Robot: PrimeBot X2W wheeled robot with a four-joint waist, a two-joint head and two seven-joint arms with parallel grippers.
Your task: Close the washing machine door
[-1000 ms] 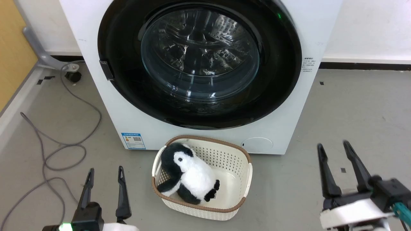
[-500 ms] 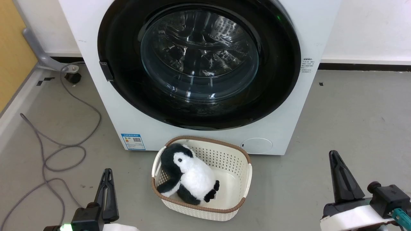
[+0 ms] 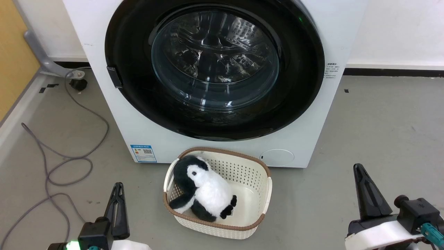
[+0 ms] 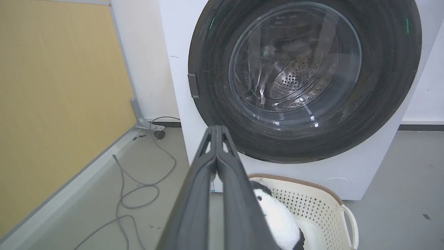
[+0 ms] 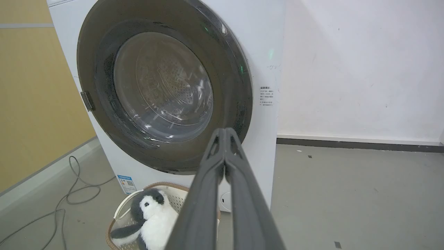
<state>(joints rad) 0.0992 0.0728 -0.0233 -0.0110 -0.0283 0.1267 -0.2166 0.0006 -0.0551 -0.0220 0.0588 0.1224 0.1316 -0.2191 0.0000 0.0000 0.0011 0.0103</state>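
Observation:
The white washing machine [image 3: 314,114] [image 4: 177,62] [image 5: 263,41] stands ahead on the floor. Its round black-rimmed door [image 3: 215,69] [image 4: 305,76] [image 5: 163,90] with the bulging glass window lies flush against the machine's front; the latch tab [image 3: 113,77] sits at the rim's left. Low at the left, my left gripper [image 3: 118,189] [image 4: 216,130] is shut with nothing in it, well short of the machine. My right gripper [image 3: 359,170] [image 5: 225,132] is shut and empty too, low at the right, away from the door.
A cream basket [image 3: 258,173] holding a plush penguin [image 3: 204,187] sits on the floor right below the door, between my grippers. A grey cable [image 3: 69,152] loops over the floor at the left. A yellow panel [image 4: 52,104] lines the left side; a white wall [image 5: 364,69] rises at the right.
Both grippers went from open to shut over the last second and stayed in about the same place in the head view. The door and basket have not moved.

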